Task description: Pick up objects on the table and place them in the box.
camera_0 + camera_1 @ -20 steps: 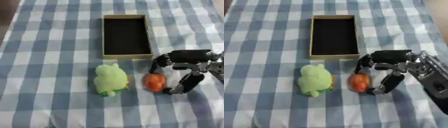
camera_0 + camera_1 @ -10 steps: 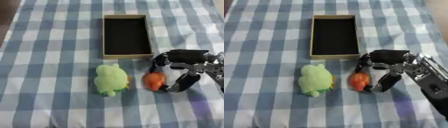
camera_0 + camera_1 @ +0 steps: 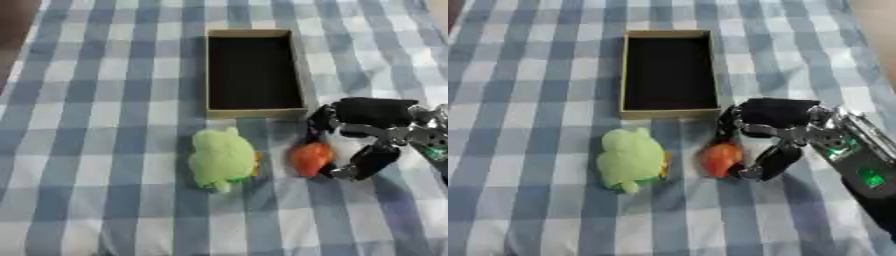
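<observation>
Near the middle of the checked counter (image 3: 96,90), just short of the open box (image 3: 252,72), the right robot hand (image 3: 773,131) curls its fingers and thumb around a small orange-red ball-like object (image 3: 720,158), with a green plush toy (image 3: 222,158) just beside it. Both look light; the plush is probably soft and best pinched across its body, while the round one may roll and wants opposed contact. What the orange object is stays unclear, its far side is hidden by fingers, and the left robot hand is out of sight.

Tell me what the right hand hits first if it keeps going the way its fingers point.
The orange ball: the right hand reaches toward the robot's left, fingers curled around it. Beyond it lies the green plush toy.
</observation>
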You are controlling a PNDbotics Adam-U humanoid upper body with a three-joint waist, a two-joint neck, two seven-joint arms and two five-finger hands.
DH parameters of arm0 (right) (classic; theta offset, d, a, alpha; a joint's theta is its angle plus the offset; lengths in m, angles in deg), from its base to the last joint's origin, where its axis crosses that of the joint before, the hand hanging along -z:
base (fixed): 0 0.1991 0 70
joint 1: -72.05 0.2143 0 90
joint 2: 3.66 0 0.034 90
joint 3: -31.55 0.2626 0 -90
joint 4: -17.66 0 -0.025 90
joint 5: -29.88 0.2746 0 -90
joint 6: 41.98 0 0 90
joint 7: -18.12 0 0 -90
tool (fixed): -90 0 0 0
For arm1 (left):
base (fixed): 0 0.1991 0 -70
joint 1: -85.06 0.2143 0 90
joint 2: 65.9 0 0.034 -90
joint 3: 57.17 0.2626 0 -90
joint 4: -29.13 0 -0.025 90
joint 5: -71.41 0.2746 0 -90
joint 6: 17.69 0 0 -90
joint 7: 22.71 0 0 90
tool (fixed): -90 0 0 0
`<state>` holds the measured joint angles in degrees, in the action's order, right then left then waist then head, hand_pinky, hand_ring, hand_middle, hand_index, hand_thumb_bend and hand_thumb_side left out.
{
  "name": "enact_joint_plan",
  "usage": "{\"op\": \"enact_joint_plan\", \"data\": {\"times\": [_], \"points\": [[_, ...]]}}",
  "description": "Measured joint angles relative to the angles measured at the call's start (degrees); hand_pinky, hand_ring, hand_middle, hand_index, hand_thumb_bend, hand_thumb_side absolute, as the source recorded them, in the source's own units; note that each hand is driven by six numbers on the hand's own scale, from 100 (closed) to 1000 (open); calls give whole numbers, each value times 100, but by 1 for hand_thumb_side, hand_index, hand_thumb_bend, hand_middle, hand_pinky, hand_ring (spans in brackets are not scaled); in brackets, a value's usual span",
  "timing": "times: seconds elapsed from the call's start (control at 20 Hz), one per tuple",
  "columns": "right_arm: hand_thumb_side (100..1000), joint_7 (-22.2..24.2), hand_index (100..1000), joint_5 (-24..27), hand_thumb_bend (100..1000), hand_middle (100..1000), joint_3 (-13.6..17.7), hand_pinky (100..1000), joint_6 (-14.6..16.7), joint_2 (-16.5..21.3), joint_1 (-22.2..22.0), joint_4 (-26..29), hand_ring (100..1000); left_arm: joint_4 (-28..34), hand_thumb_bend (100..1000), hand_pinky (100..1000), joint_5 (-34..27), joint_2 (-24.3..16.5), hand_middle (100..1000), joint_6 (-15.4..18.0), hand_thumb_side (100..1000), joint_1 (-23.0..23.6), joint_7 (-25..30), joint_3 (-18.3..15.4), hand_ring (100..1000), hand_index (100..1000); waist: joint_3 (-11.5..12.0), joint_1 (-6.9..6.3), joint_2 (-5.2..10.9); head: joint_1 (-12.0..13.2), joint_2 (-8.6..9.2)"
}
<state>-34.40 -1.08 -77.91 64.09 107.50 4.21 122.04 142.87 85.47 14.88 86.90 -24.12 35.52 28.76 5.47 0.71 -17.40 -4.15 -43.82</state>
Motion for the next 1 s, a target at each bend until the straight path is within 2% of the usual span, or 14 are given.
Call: {"op": "enact_joint_plan", "data": {"times": [0.15,0.6,0.8,1.0], "points": [[193,86,668,268,218,567,26,542,-90,86,50,88,652,0,128,837,0,0,717,0,693,0,1,0,817,837,-23,15,12,6,0],[133,186,669,1103,201,566,366,509,-477,489,467,461,630,0,130,838,0,-1,718,0,691,6,2,0,817,837,-63,43,62,47,0],[100,114,669,1333,214,565,540,499,-640,595,794,541,623,0,129,837,2,-1,718,0,691,7,2,0,817,837,-74,43,65,47,0],[100,68,670,1396,235,567,569,497,-762,608,1278,494,620,0,126,838,3,-2,718,2,693,7,4,0,818,837,-53,42,65,23,0]]}}
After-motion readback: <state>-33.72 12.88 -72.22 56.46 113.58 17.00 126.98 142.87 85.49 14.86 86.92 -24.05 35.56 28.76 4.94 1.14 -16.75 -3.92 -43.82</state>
